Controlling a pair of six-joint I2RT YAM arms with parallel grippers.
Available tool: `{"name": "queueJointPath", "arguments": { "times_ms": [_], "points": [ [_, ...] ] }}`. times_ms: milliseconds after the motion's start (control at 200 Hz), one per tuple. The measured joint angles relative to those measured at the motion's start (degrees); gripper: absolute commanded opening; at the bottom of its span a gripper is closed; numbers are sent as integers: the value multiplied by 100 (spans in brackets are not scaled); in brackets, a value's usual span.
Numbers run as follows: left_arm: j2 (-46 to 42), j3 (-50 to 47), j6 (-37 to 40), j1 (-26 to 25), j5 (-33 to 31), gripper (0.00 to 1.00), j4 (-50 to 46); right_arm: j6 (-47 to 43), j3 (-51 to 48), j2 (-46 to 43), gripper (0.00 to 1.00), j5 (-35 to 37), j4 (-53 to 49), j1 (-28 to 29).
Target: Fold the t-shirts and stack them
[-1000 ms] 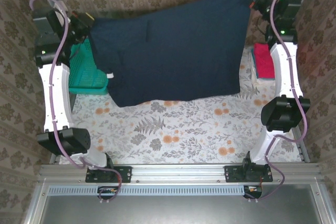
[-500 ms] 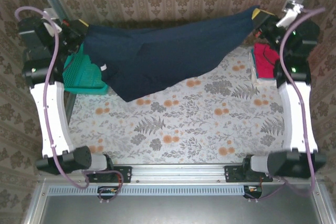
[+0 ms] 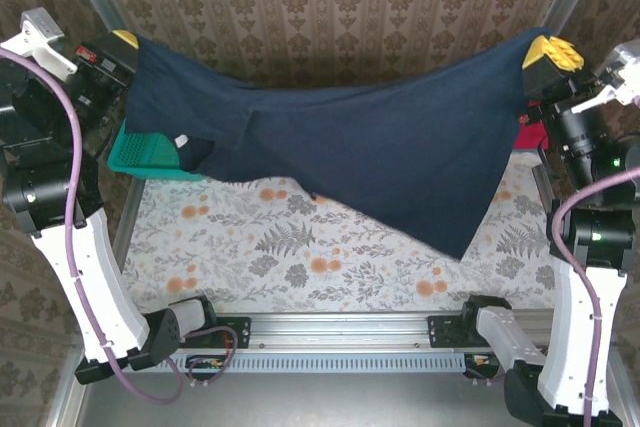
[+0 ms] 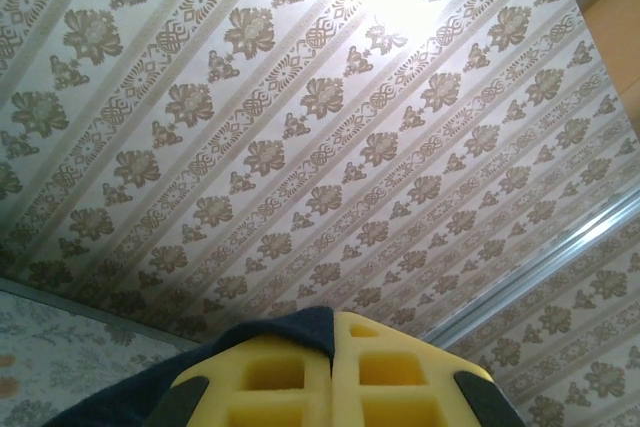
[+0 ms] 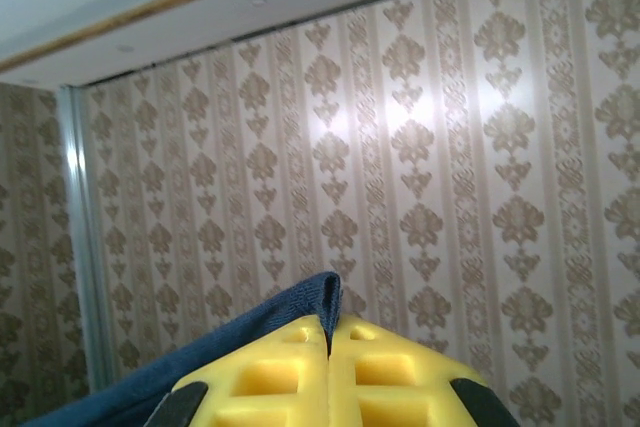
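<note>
Navy shirt [image 3: 360, 147], stretched wide in mid-air above the far half of the table [image 3: 300, 267], hung between 2 raised grippers. Left gripper [image 3: 122, 42], above the far-left corner: yellow pads closed on 1 upper corner of the shirt, cloth pinched in the seam between them in the left wrist view. Right gripper [image 3: 550, 50], above the far-right corner: closed likewise on the opposite upper corner. Lower hem sagging lowest toward the right edge; contact with the table not discernible. Teal basket [image 3: 138, 152] at the far-left corner, partly hidden behind the shirt. Sliver of pink shirt [image 3: 523, 135] at the right edge.
</note>
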Motion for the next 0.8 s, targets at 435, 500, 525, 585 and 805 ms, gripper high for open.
{"name": "queueJointPath", "arguments": {
  "times_ms": [435,500,525,585,805],
  "points": [
    [1484,-129,120,-199,-396,0,570,205,-22,2085,0,-225,728,22],
    [2009,101,48,-249,-352,0,654,293,85,2583,0,-256,920,22],
    [2291,332,22,-284,-348,0,625,304,162,2780,0,-262,970,24],
    [3014,1143,-31,-372,-317,0,546,341,411,3246,0,-262,1034,22],
    [5285,4835,-841,-402,0,0,417,472,1845,4186,0,-195,896,22]
  ]
}}
